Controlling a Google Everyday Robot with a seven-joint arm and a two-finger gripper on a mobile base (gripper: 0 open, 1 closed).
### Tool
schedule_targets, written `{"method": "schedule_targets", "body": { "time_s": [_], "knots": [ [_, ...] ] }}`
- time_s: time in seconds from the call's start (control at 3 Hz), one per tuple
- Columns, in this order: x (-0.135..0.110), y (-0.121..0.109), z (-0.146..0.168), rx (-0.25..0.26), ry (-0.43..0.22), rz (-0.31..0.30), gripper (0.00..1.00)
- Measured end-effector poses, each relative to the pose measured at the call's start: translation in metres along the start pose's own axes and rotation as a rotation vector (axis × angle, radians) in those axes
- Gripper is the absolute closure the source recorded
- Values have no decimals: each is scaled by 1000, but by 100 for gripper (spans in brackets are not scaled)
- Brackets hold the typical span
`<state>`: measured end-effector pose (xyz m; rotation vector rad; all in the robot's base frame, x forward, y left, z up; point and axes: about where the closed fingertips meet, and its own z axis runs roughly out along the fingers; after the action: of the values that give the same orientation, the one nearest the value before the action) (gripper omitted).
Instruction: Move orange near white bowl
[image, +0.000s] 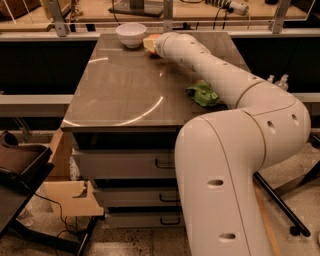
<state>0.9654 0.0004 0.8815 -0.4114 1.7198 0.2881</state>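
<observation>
The white bowl (131, 34) stands at the far left of the grey table top (120, 85). My arm reaches across the table from the right, and my gripper (149, 44) is at its far end, just right of the bowl and low over the table. Only a pale tan bit of the gripper shows past the wrist. The orange is only partly in view; the end of my arm hides part of the spot next to the bowl.
A crumpled green snack bag (202, 93) lies on the table's right side, against my arm. The table has drawers (125, 165) below. A cardboard box (70, 192) and a dark chair (20, 165) stand on the floor at the left. A railing runs behind the table.
</observation>
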Motion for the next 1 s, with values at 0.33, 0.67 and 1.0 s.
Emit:
{"method": "schedule_targets", "body": {
  "time_s": [0.33,0.67,1.0],
  "knots": [
    [1,2,1,-3,2,0,36],
    [2,4,3,-5,3,1,13],
    [3,6,4,-7,4,1,0]
  ]
}}
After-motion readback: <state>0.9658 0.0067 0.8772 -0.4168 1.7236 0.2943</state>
